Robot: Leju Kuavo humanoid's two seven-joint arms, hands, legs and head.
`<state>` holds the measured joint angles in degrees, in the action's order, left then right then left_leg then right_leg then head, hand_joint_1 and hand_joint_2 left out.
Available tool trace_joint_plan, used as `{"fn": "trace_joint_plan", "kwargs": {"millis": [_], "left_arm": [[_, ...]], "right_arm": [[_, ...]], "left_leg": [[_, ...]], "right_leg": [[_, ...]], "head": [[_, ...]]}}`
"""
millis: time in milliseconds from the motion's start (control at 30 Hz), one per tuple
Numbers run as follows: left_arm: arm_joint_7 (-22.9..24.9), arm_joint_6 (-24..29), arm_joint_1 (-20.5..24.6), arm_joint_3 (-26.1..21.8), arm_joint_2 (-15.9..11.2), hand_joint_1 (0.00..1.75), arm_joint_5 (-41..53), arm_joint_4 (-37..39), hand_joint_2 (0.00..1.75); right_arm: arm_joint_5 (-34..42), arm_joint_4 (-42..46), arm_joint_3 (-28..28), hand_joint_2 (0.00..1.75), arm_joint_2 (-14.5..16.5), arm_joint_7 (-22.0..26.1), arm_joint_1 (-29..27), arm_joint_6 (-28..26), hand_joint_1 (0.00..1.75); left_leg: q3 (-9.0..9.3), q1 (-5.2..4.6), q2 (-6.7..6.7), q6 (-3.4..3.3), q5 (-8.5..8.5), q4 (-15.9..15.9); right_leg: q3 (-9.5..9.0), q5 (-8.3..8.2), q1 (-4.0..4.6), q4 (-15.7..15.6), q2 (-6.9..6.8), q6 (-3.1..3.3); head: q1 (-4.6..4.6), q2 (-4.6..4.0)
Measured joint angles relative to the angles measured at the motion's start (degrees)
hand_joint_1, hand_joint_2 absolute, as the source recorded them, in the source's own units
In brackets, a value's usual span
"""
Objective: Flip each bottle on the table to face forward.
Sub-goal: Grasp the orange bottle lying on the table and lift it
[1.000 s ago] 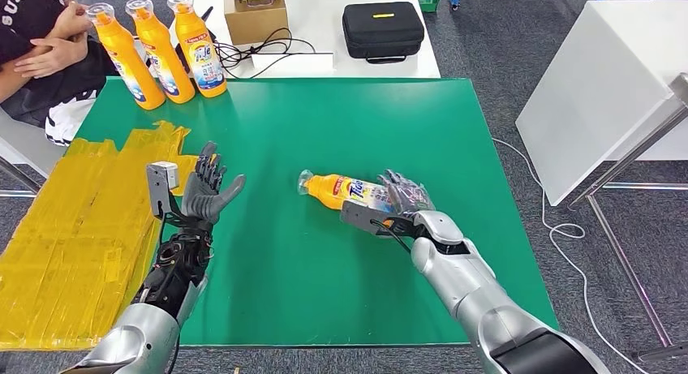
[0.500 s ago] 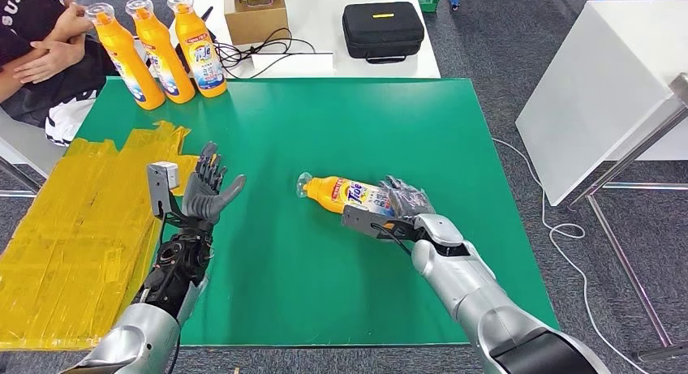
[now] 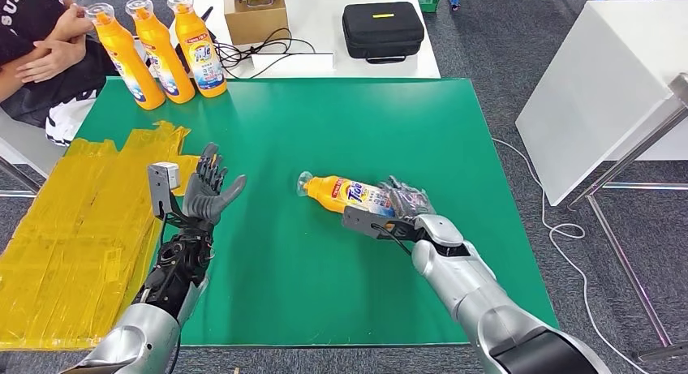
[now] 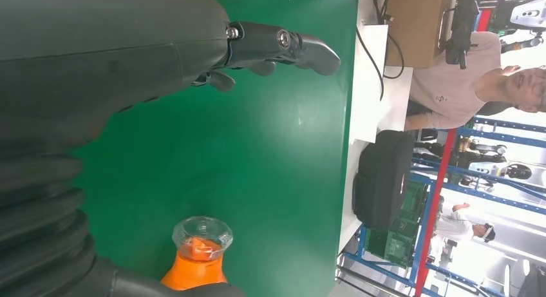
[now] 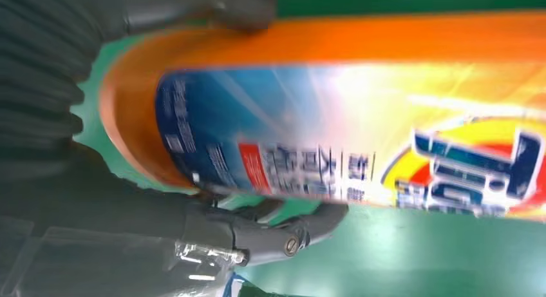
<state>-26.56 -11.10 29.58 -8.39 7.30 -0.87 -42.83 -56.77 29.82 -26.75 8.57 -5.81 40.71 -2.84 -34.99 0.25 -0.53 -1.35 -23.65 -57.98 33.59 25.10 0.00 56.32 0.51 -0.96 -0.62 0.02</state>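
Observation:
An orange Tide bottle [image 3: 345, 192] lies on its side on the green table [image 3: 324, 122], cap pointing left and its label facing up. My right hand [image 3: 406, 202] grips the bottle's base end; in the right wrist view the thumb and fingers [image 5: 283, 236] wrap around the bottle [image 5: 360, 116]. My left hand [image 3: 207, 194] is raised over the table's left part, fingers spread and holding nothing. In the left wrist view, my left hand [image 4: 116, 58] is apart from the bottle's cap [image 4: 201, 232]. Three more orange bottles [image 3: 154, 49] stand upright at the table's back left corner.
A crumpled sheet of yellow tape [image 3: 73, 228] covers the table's left side. A person [image 3: 40, 49] sits at the back left, beside the standing bottles. Behind the table a white desk carries a black case [image 3: 383, 29], a cardboard box [image 3: 255, 17] and cables. A white table [image 3: 600, 90] stands to the right.
My right hand has lowered slightly and closed on the bottle's base, and the label looks about the same as before. The left hand has not moved.

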Motion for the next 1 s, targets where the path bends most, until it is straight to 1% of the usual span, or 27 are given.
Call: {"fn": "trace_joint_plan", "kwargs": {"millis": [167, 300, 500, 700, 733, 767, 867, 900, 967, 1000], "left_arm": [[0.01, 0.19, 0.0, 0.0, 0.0, 0.0, -0.1, 0.04, 1.75], [0.08, 0.29, 0.0, 0.01, 0.0, 0.0, -0.31, 0.09, 1.75], [0.35, 0.93, 0.0, 0.04, 0.02, 0.0, -0.31, 0.1, 1.75], [0.37, 0.89, 0.0, 0.04, 0.02, 0.0, -0.32, 0.1, 1.75], [0.36, 0.87, 0.0, 0.04, 0.02, 0.0, -0.33, 0.1, 1.75], [0.36, 0.86, -0.01, 0.04, 0.02, 0.0, -0.33, 0.1, 1.75], [0.36, 0.85, -0.01, 0.04, 0.02, 0.0, -0.33, 0.1, 1.75], [0.36, 0.84, -0.01, 0.04, 0.02, 0.0, -0.33, 0.1, 1.75], [0.36, 0.83, -0.01, 0.04, 0.02, 0.0, -0.33, 0.1, 1.75], [0.36, 0.82, -0.01, 0.04, 0.02, 0.0, -0.33, 0.1, 1.75]], "right_arm": [[-0.24, -0.14, -0.22, 1.75, 0.04, -0.44, 0.27, 0.24, 1.61], [-0.87, -0.37, -0.67, 1.75, 0.07, -1.39, 0.48, 0.29, 1.69], [-4.38, -0.82, -2.2, 1.75, 0.51, -4.84, 0.85, 0.48, 1.75], [-5.21, -1.03, -2.96, 1.75, 0.59, -5.31, 1.01, 0.39, 1.75], [-5.36, -1.03, -3.03, 1.75, 0.59, -5.35, 1.02, 0.32, 1.71], [-5.49, -1.03, -3.11, 1.75, 0.59, -5.38, 1.01, 0.26, 1.49], [-5.79, -1.05, -3.36, 1.75, 0.59, -5.5, 1.01, 0.11, 0.34], [-5.9, -1.05, -3.41, 1.75, 0.59, -5.56, 1.01, 0.08, 0.12], [-6.2, -1.07, -3.52, 1.75, 0.58, -5.75, 0.95, 0.15, 0.02], [-6.36, -1.11, -3.6, 1.75, 0.57, -5.85, 0.84, 0.25, 0.0]], "left_leg": [[0.0, 0.0, 0.0, 0.0, 0.0, 0.0], [0.01, 0.0, 0.0, 0.0, 0.0, 0.0], [0.03, 0.0, 0.0, 0.0, 0.0, 0.0], [0.04, 0.0, 0.0, 0.0, 0.01, 0.0], [0.04, 0.0, 0.0, 0.0, 0.01, 0.0], [0.04, 0.0, 0.0, 0.0, 0.01, 0.0], [0.04, 0.0, 0.0, 0.0, 0.01, 0.0], [0.04, 0.0, 0.0, 0.0, 0.01, 0.0], [0.04, 0.0, 0.0, 0.0, 0.01, 0.0], [0.04, 0.0, 0.0, 0.0, 0.01, 0.0]], "right_leg": [[0.0, 0.0, 0.0, 0.0, 0.0, 0.0], [0.0, 0.0, 0.0, 0.0, 0.0, 0.0], [-0.01, 0.0, 0.0, 0.0, 0.0, 0.0], [-0.03, 0.0, 0.0, 0.0, 0.0, 0.0], [-0.03, 0.0, 0.0, 0.0, 0.0, 0.0], [-0.03, 0.0, 0.0, 0.0, 0.0, 0.0], [-0.03, 0.0, 0.0, -0.01, 0.0, 0.0], [-0.03, 0.0, 0.0, -0.01, 0.0, 0.0], [-0.03, 0.0, 0.0, -0.01, 0.0, 0.0], [-0.02, 0.0, 0.0, 0.0, 0.0, 0.0]], "head": [[-0.01, 0.0], [0.0, 0.0], [0.0, 0.0], [0.0, 0.0], [0.0, 0.0], [-0.01, 0.0], [-0.01, 0.0], [-0.01, 0.0], [-0.01, 0.0], [0.0, 0.0]]}}
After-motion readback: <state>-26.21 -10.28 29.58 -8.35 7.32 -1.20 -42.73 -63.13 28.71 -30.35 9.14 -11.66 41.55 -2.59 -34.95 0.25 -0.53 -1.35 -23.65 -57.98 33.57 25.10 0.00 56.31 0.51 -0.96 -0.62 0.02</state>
